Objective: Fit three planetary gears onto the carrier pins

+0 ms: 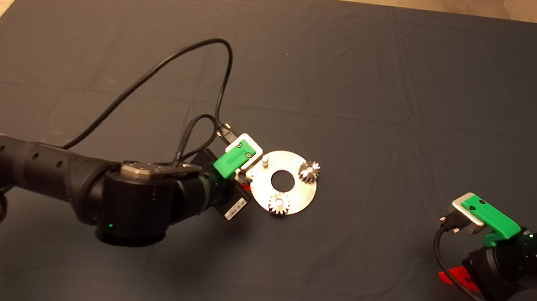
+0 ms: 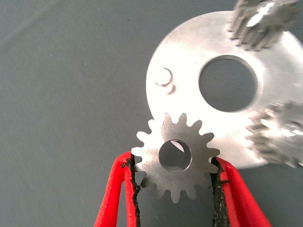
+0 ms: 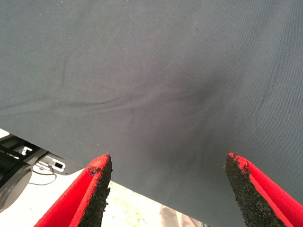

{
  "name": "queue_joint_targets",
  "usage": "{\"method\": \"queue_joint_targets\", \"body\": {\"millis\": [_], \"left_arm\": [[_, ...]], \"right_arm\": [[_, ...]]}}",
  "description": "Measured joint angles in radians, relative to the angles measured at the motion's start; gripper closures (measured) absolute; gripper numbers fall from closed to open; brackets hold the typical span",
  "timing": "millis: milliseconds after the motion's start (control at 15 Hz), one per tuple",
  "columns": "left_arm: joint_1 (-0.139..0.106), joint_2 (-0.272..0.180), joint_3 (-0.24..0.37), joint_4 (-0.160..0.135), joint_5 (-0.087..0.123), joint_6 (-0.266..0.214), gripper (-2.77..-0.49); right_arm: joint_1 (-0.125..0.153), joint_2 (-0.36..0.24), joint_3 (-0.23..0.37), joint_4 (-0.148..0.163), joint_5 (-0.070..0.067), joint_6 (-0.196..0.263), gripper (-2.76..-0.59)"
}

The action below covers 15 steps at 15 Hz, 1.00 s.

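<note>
The left claw (image 2: 175, 189) grips one of the planetary gears (image 2: 176, 156) by its teeth, one black pad on each side. This held gear lies flat between the red fingers (image 2: 116, 196) and hangs over the edge of the shiny disc (image 2: 189, 61), partly over the metal and partly over the dark mat (image 1: 405, 85). Through its centre bore a bit of the disc edge and the mat shows.

Near the held gear stands one free carrier pin (image 2: 164, 76), a short silver stud with no gear on it. The gear is beside this pin, not on it.

In the head view the left arm (image 1: 71, 179) comes in from the left and its claw (image 1: 244, 178) sits at the left rim of the disc (image 1: 304, 194), which lies on the mat near the middle of the table. Two other gears already sit on the disc: one (image 1: 310, 171) at the far right side of the central hole, one (image 1: 279, 204) at the near side. The bare pin (image 1: 264, 160) is at the far left side of the disc.

The right claw (image 3: 165, 189) waits at the lower right edge of the mat, well apart from the disc. Its fingers are spread wide and hold nothing.
</note>
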Motion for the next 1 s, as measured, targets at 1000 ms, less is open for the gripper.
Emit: {"method": "queue_joint_targets", "body": {"millis": [1000], "left_arm": [[-0.030,0.063,-0.099,-0.003,0.001,0.017,-0.62]], "right_arm": [[0.000,0.000,0.000,0.000,0.002,-0.007,-1.76]]}}
